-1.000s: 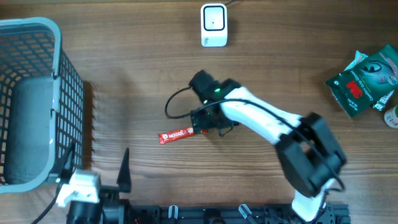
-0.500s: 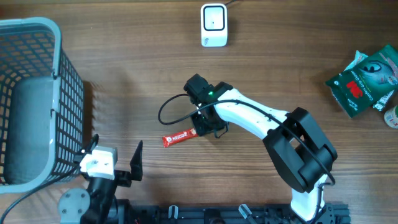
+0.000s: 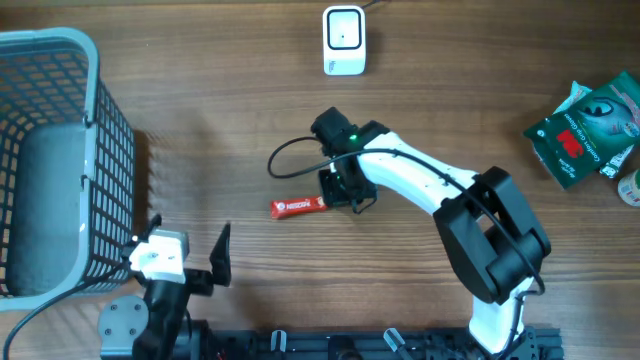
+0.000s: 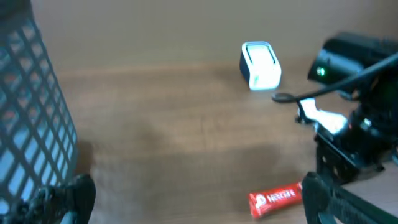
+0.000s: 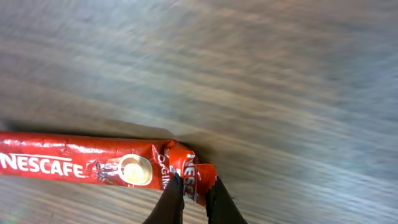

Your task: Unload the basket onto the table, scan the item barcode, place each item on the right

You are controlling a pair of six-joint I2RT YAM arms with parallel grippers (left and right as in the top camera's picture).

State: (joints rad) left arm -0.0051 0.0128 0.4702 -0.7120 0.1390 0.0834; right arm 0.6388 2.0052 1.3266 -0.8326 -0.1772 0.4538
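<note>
Here, R end effector [image 5: 194, 188]: clamps Nescafe stick [image 5: 68, 163], robot-side of scanner [image 3: 344, 40].
L end effector [image 4: 196, 198]: jaws spread, empty.

Open tabletop [image 3: 215, 115] lies between scanner [image 3: 343, 40] and sachet [image 3: 299, 207] — the basket [image 3: 112, 140] blocks the left side

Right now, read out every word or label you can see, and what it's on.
"NESCAFE": white letters on the red coffee stick.
Print at its pinched end: crumpled, unreadable.
Red label on the green packet: too small to read.
On the white scanner: nothing readable.
</note>
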